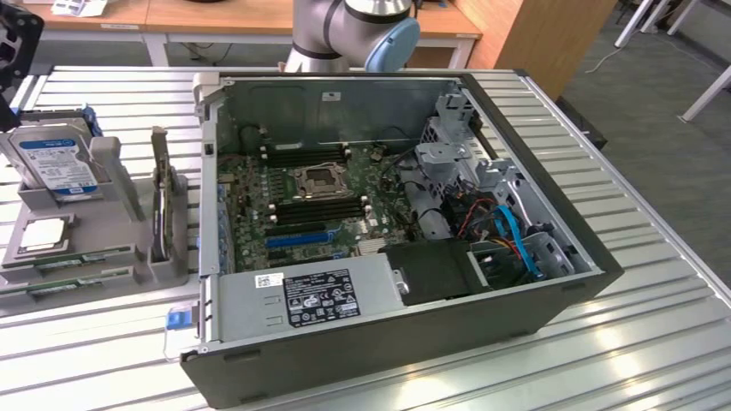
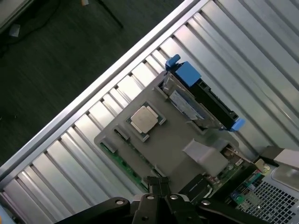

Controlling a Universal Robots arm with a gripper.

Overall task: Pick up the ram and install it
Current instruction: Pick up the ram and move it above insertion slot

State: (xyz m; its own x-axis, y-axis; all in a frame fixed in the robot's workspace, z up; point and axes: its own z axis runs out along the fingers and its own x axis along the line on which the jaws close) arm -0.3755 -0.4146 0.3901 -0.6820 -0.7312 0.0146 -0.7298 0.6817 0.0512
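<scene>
Ram in its holder, gripper empty high above.
Lower left of the exterior view: the ram sits along the edge of the grey parts holder; the gripper, fingers pinched together on nothing, hovers high above the holder.

The arm is made of smooth silver-grey round tubes, with a light blue round cap on one joint and a dark ring close by it. The pincer is matt black, built of flat angled links, with small round silver screws at the pivots.
</scene>
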